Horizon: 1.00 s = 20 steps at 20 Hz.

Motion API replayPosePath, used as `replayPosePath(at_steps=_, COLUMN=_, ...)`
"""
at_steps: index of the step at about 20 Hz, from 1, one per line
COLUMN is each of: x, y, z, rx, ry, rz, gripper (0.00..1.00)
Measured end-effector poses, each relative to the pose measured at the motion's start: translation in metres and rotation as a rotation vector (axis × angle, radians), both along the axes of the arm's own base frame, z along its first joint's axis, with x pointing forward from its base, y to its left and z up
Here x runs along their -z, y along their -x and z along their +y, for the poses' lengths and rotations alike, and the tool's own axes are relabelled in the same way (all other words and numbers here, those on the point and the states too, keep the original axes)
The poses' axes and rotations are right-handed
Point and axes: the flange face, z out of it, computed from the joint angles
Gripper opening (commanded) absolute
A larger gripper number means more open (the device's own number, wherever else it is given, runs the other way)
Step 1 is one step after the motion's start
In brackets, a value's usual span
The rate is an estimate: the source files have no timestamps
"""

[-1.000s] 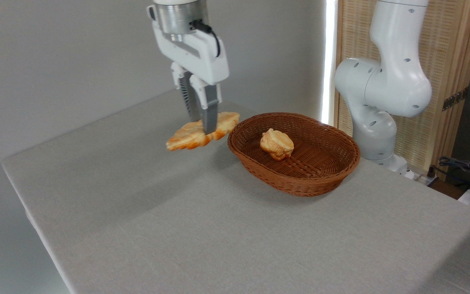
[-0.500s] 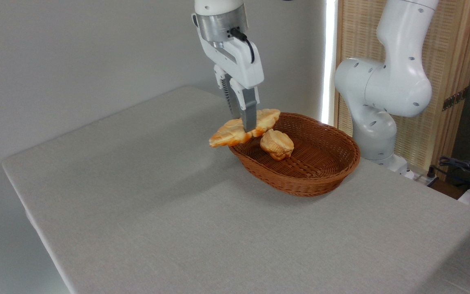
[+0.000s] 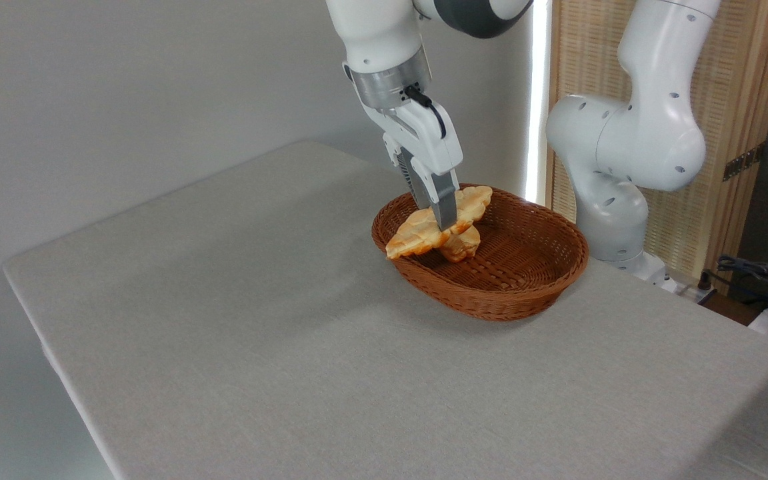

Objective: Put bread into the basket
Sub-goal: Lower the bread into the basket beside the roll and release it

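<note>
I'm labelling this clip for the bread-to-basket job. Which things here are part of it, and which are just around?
Part of the job:
- bread, held in the gripper
- basket

Just around:
- small bun in the basket, mostly hidden under the bread
- table
- cables at far right

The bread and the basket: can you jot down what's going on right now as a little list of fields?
Gripper: shut on the bread
Bread: golden croissant-shaped pastry, held tilted over the basket's left part
Basket: brown wicker oval on the table
Small bun: in the basket, mostly hidden behind the bread
Bread released: not yet
</note>
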Motion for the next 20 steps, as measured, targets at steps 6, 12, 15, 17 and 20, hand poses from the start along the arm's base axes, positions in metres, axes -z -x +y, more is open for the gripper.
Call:
replayPosePath(at_steps=6, x=0.011, y=-0.002, z=0.000, rx=0.000, ry=-0.003, rz=0.027, gripper=1.00)
replayPosePath(at_steps=12, x=0.023, y=-0.008, z=0.000, rx=-0.001, ry=-0.004, rz=0.057, gripper=1.00)
replayPosePath(at_steps=15, x=0.023, y=-0.008, z=0.000, rx=-0.001, ry=-0.004, rz=0.057, gripper=1.00)
replayPosePath(at_steps=17, x=0.023, y=-0.009, z=0.000, rx=-0.001, ry=-0.004, rz=0.056, gripper=1.00)
replayPosePath(at_steps=20, x=0.022, y=-0.009, z=-0.001, rx=0.000, ry=-0.004, rz=0.053, gripper=1.00)
